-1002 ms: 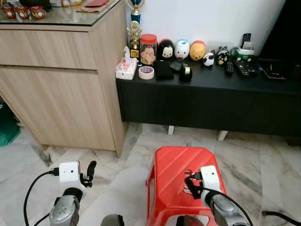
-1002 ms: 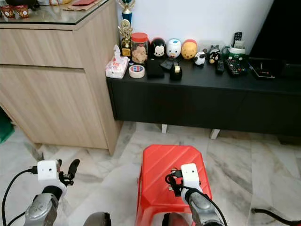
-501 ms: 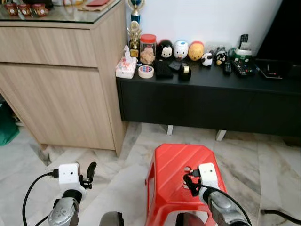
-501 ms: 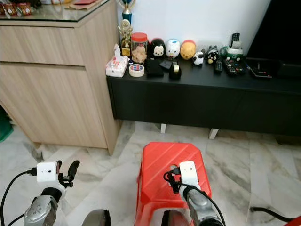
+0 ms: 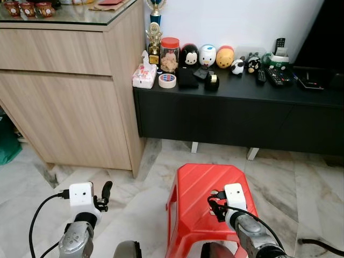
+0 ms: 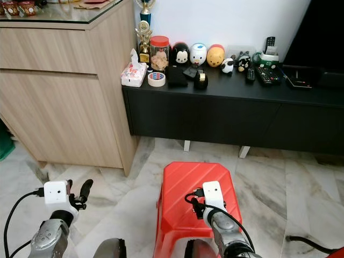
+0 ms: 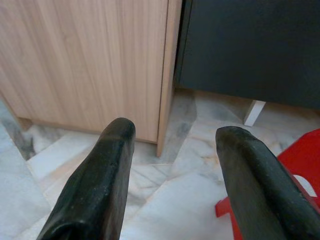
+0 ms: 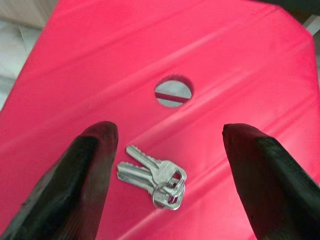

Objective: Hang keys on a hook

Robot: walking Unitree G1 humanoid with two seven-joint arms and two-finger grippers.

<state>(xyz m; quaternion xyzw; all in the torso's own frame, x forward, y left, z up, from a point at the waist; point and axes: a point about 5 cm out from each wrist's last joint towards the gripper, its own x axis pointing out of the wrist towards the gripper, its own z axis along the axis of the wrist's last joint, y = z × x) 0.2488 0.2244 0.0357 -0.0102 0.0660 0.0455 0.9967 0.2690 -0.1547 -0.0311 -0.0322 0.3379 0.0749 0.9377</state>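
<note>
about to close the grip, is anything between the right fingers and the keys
No. In the right wrist view the keys lie on the red stool between the open fingers, with bare red seat on either side.

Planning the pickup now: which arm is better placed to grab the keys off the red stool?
Right. The right gripper is open just above the keys on the red stool. The left gripper is open over the floor beside the wooden cabinet.

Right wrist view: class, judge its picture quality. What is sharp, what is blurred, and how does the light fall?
Right wrist view: keys and red stool sharp, evenly lit, faint sheen on the plastic; the black fingers up close look soft. Left eye view: clear, without motion blur.
</note>
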